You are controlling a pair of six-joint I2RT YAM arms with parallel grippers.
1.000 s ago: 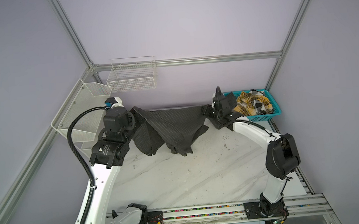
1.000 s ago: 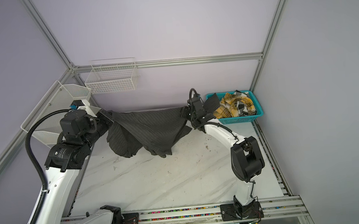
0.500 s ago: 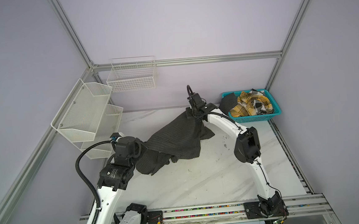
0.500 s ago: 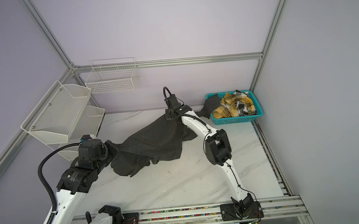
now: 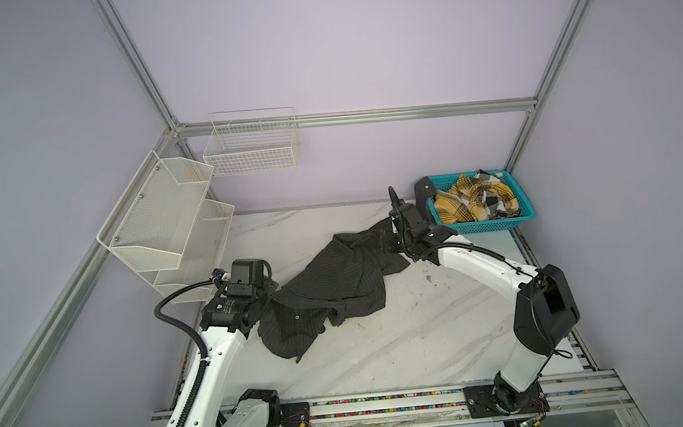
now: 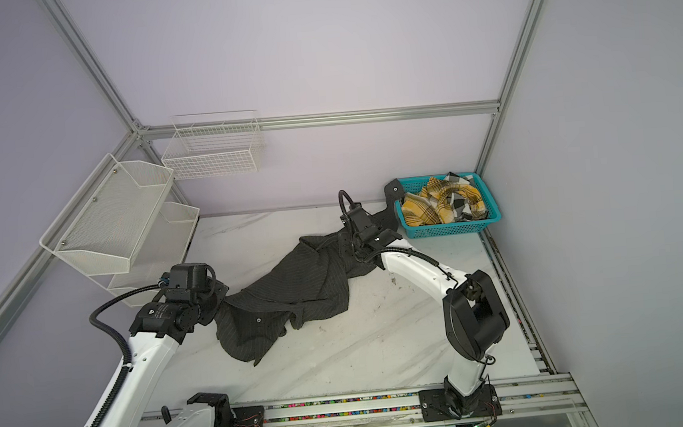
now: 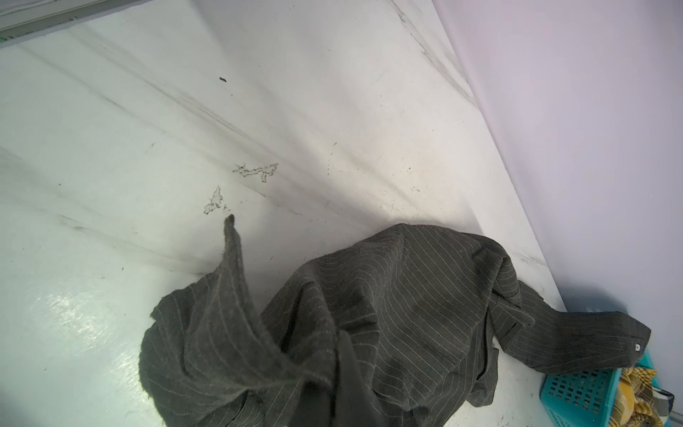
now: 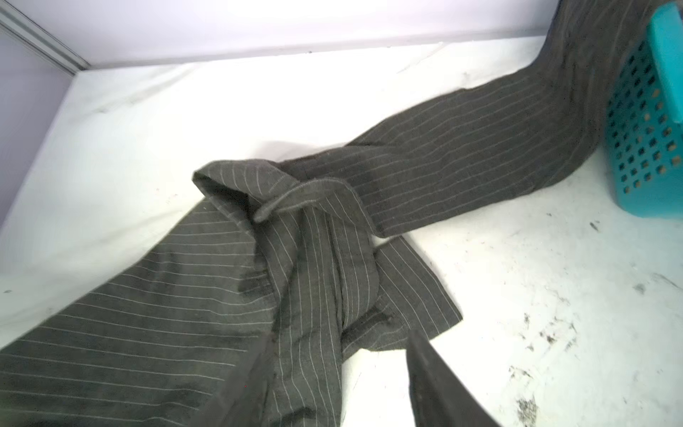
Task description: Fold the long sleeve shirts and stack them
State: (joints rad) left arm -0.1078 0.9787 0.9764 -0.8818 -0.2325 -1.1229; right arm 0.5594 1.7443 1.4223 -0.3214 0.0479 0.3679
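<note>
Plainly, the task is near its start: nothing is folded and no stack exists. The charcoal pinstriped shirt [image 5: 337,281] lies rumpled on the marble table [image 5: 425,341], bunched along a diagonal between the two arms. In the right wrist view its collar [image 8: 281,192] is twisted over the body, and one sleeve [image 8: 480,148] runs off toward the teal basket [image 5: 486,224]. In the left wrist view that sleeve's buttoned cuff [image 7: 628,340] lies against the basket's edge.

The left gripper [image 5: 271,301] is clamped shut on the near end of the shirt, where the left wrist view shows cloth gathered up at a dark finger [image 7: 347,369]. The right gripper [image 5: 387,242] sits over the far end by the collar. Its fingers [image 8: 436,380] stand apart, so it is open and not holding anything.

The plaid shirt [image 5: 476,202] is heaped in the basket, unfolded. What remains, as I judge it: spread the pinstriped shirt flat, fold it, then do the same with the plaid one and stack them
</note>
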